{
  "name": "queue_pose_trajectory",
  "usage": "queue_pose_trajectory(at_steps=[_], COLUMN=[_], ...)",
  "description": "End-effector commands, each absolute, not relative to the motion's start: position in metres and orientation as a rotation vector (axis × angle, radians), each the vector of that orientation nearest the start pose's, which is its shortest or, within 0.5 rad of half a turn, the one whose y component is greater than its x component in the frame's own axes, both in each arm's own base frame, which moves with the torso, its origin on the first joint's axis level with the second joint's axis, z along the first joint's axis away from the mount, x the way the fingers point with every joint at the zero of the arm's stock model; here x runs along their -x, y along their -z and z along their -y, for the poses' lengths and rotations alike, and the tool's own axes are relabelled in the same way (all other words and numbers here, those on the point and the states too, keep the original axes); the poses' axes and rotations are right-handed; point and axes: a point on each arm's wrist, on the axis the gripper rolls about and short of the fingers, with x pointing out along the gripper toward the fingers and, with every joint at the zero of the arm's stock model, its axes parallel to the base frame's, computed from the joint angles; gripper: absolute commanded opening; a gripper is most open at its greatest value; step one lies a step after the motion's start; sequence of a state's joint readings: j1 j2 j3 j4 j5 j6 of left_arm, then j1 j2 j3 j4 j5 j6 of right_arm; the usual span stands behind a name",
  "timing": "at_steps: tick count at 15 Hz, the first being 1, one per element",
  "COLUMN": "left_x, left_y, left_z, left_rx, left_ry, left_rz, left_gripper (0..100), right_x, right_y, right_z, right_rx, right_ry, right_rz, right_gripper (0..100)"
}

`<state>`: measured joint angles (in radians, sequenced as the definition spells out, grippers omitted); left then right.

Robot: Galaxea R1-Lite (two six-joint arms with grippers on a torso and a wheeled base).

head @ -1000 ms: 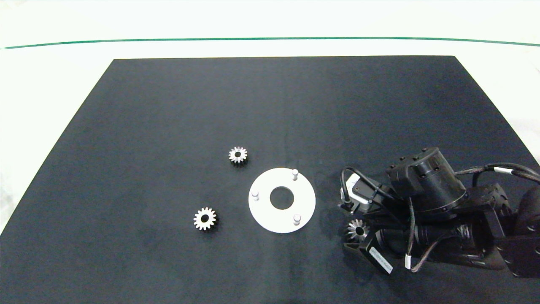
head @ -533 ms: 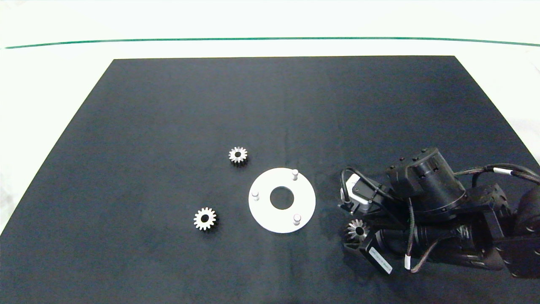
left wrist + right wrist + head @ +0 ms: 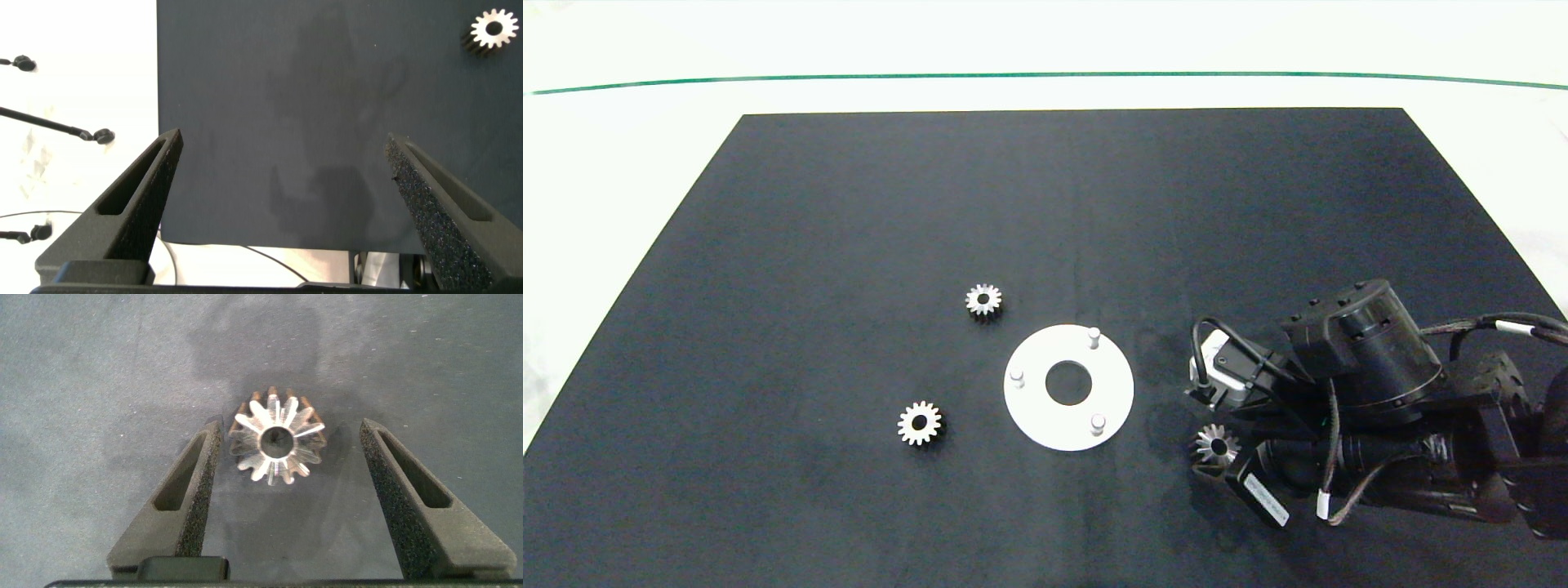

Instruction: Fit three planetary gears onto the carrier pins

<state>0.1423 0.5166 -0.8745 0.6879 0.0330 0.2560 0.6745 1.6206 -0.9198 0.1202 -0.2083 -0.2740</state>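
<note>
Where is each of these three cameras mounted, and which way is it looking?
Head view: above the table, looking down on the black mat, white disc and right arm.
Left wrist view: on the left arm, over the mat's edge; shows the open left gripper and one gear.
Right wrist view: on the right arm, looking down; the open right gripper straddles a gear.
Shared: that gear also appears in the head view.

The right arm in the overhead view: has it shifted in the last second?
Yes. The right arm has drifted slightly rightward, away from the white disc, which stayed put. Its jaws stand open around the gear.
</note>
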Motion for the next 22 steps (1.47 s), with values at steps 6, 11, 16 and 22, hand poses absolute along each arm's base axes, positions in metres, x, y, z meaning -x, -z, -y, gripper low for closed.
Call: queue_pose_trajectory(at_steps=[6,11,16,22], left_x=[0.0263,0.0267,0.0271,0.0271], left_y=[-0.2470,-0.2470,-0.2468,-0.2468], left_z=[0.0030,0.0031,0.0031,0.0031], left_rx=[-0.238,-0.238,-0.238,-0.238], left_ry=[-0.131,-0.131,-0.131,-0.131], left_rz=[-0.353,-0.352,-0.352,-0.352], left_gripper=[100,100,100,100], right_x=[-0.2124,-0.2111,-0.2074,-0.2121], right_y=[-0.1676,-0.1676,-0.1648,-0.1651], right_z=[-0.1620,-0.1627,-0.1597,-0.1629], right_rx=[0.617,0.622,0.631,0.607], right_ry=[-0.544,-0.536,-0.534,-0.531], right_rz=[-0.698,-0.697,-0.706,-0.676], right_gripper=[0,0,100,100])
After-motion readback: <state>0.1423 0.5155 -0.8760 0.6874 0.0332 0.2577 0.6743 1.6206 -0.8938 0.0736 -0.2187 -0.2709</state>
